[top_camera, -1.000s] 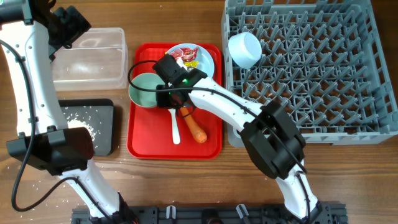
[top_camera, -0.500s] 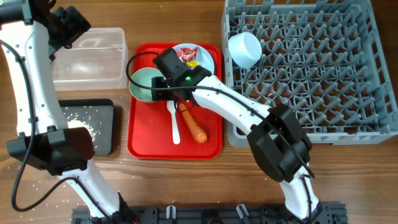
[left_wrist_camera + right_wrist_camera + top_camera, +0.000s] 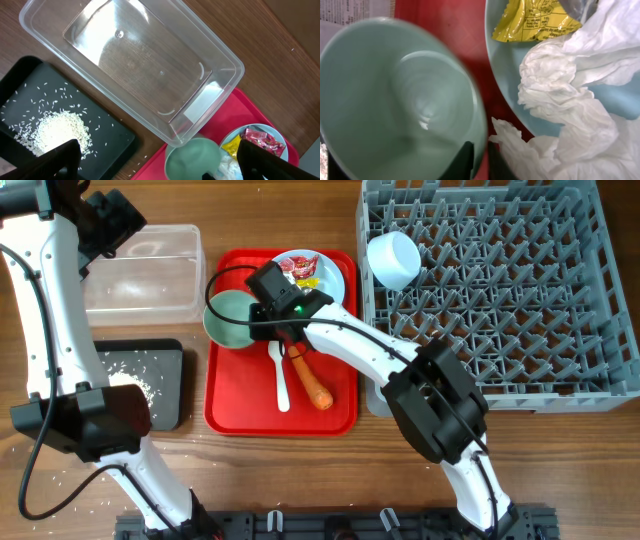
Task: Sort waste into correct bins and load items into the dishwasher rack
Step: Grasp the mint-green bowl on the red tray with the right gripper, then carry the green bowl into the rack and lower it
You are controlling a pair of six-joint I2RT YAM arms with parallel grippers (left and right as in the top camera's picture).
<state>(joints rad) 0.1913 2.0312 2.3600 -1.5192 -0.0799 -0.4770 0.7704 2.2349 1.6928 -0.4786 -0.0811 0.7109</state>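
Observation:
My right gripper (image 3: 264,314) is shut on the rim of a pale blue-green bowl (image 3: 228,318), held over the left edge of the red tray (image 3: 240,405). In the right wrist view the jaws (image 3: 479,161) pinch the bowl's wall (image 3: 395,100), beside white tissue (image 3: 560,100) and a yellow wrapper (image 3: 532,20) on the light blue plate (image 3: 620,102). A red wrapper (image 3: 300,265) lies on the plate (image 3: 332,280). A white spoon (image 3: 280,375) and a carrot (image 3: 312,383) lie on the tray. My left gripper (image 3: 157,152) is open above the clear tub (image 3: 130,65).
The grey dishwasher rack (image 3: 500,290) fills the right side, with a second bowl (image 3: 393,258) in its far-left corner. The black tray (image 3: 165,395) at the left holds rice (image 3: 135,388). Loose grains lie on the table near it.
My right gripper has shifted the bowl a little up and to the left, toward the red tray's left edge. The left arm has not moved.

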